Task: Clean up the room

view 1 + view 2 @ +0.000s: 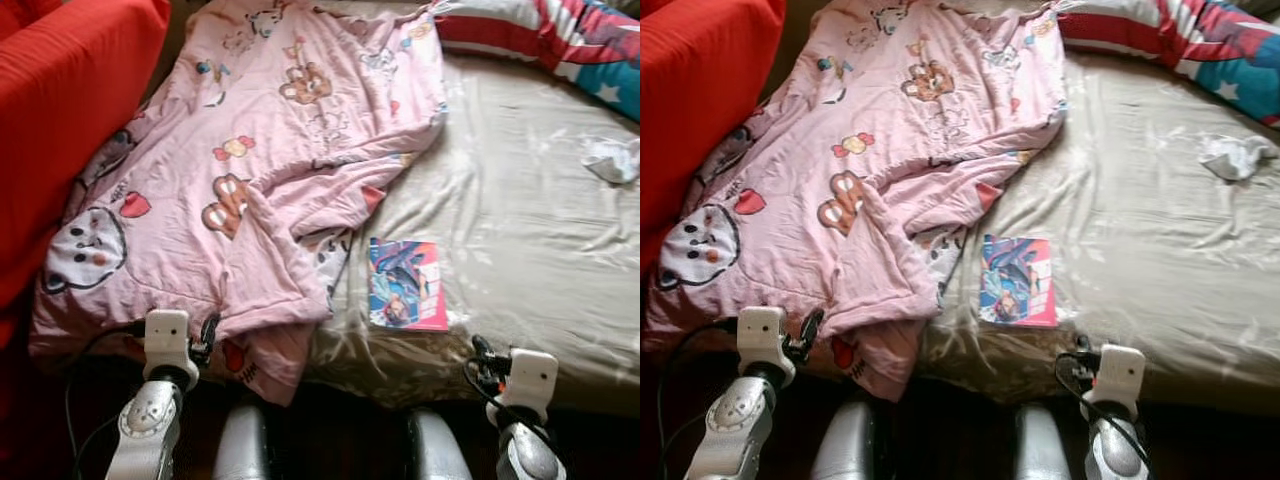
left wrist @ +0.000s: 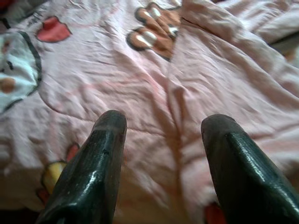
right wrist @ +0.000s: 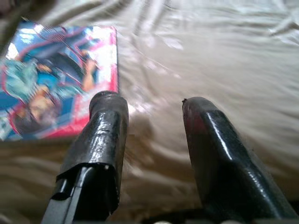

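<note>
Head views: pink blanket (image 1: 250, 150) crumpled on bed (image 1: 520, 250), book (image 1: 407, 284) beside it, white rag (image 1: 612, 158) far right | left wrist: left gripper (image 2: 161, 133) spread over blanket | right wrist: right gripper (image 3: 152, 114) spread near book

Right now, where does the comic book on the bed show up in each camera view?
Left eye: comic book near the bed's front edge, right of the pink blanket.
Right eye: comic book, same spot, slightly further left in the picture.
Left wrist: not in it; pink blanket there.
Right wrist: comic book just beyond the right claw.
Shared landmark: beige sheet.
</note>
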`<state>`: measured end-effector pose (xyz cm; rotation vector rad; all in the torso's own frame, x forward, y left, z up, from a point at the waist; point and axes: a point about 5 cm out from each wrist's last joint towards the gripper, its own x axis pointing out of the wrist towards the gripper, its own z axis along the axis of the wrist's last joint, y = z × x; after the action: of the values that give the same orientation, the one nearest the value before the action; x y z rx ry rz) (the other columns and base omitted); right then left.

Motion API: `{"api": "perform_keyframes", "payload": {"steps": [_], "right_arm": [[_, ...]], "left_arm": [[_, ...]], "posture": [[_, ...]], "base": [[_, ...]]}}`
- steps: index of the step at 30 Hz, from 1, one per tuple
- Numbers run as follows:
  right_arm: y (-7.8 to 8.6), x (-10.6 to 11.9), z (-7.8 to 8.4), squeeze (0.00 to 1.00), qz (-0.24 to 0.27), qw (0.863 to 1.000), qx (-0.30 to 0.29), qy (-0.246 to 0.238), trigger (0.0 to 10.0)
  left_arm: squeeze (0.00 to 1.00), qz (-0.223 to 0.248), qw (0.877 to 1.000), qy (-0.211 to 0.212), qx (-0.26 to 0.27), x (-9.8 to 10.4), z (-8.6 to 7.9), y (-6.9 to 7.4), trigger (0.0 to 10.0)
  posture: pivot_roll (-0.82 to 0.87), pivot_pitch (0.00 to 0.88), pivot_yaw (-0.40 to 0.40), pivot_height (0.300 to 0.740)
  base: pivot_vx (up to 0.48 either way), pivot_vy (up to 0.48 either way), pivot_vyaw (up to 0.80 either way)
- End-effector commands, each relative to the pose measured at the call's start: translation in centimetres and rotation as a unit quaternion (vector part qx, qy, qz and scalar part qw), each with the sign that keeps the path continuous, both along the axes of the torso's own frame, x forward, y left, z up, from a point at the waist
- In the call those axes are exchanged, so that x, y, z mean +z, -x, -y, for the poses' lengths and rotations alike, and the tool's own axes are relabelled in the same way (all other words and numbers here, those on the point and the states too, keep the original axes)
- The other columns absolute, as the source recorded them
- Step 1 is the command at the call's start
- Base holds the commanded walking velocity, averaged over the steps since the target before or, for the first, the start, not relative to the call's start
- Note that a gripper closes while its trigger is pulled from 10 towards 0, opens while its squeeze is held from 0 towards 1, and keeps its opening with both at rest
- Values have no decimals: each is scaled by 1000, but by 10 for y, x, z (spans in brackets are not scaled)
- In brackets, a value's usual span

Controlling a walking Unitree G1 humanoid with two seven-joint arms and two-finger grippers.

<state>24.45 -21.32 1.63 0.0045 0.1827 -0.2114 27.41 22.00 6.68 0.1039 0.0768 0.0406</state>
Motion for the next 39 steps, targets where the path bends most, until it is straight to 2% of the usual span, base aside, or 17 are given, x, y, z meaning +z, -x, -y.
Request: {"api": "perform_keyframes", "payload": {"steps": [1,7,12,17,18,19,20,21,24,26,28,34,35,36,39], "right_arm": [[7,-9,2,0,-19,1000,-2,0,10000],[2,-10,2,0,-23,1000,-2,-1,10000],[-5,-8,6,0,-23,999,-21,-11,10000],[-12,-10,13,0,-38,998,-42,-37,10000],[-15,-13,14,0,-54,997,-39,-50,10000],[-16,-14,14,447,-63,996,-38,-53,10000],[-16,-14,14,447,-63,996,-38,-53,10000],[-21,-13,14,1000,-66,996,-34,-55,10000],[-29,-13,10,1000,-82,995,-22,-54,10000],[-39,-9,6,1000,-78,994,-18,-77,10000],[-42,-7,5,1000,-76,993,-19,-83,10000],[-59,6,2,1000,-42,986,-46,-157,10000],[-62,8,2,780,-36,983,-50,-170,10000],[-63,9,1,0,-33,982,-52,-178,10000],[-68,12,-1,0,-31,980,-53,-189,10000]], "left_arm": [[0,-17,1000,8,2,-7,-1,5,10000],[0,-17,1000,5,6,-7,-3,9,10000],[0,-14,1000,3,2,-5,-4,5,10000],[0,-15,1000,1,2,-4,-4,3,10000],[0,-15,1000,2,1,-4,-3,4,10000],[0,-15,1000,2,1,-4,-3,4,10000],[0,-15,1000,2,1,-4,-3,4,10000],[0,-16,1000,1,-2,-5,-2,4,10000],[0,-16,1000,0,-4,-4,-2,2,10000],[0,-6,1000,-4,-7,3,-3,-1,10000],[0,-3,1000,-5,-7,6,-3,-2,10000],[0,7,1000,-13,-7,13,-9,3,10000],[0,7,1000,-15,-7,14,-9,5,10000],[0,6,1000,-15,-7,14,-10,5,10000],[0,4,1000,-18,-7,14,-11,8,10000]], "posture": [[-28,208,44,593],[-13,216,52,593],[-20,224,55,593],[-17,226,58,593],[-17,227,61,593],[-17,227,61,593],[-17,227,61,593],[-15,229,66,593],[-13,231,71,593],[21,244,80,593],[29,250,84,593],[63,282,100,593],[67,285,101,593],[67,285,101,593],[85,296,106,593]], "base": [[319,0,0],[319,0,0],[61,0,0],[0,0,0],[0,0,0],[0,0,0],[0,0,0],[0,0,0],[0,0,0],[0,0,0],[0,0,0],[0,0,0],[0,0,0],[0,0,0],[0,0,0]]}}
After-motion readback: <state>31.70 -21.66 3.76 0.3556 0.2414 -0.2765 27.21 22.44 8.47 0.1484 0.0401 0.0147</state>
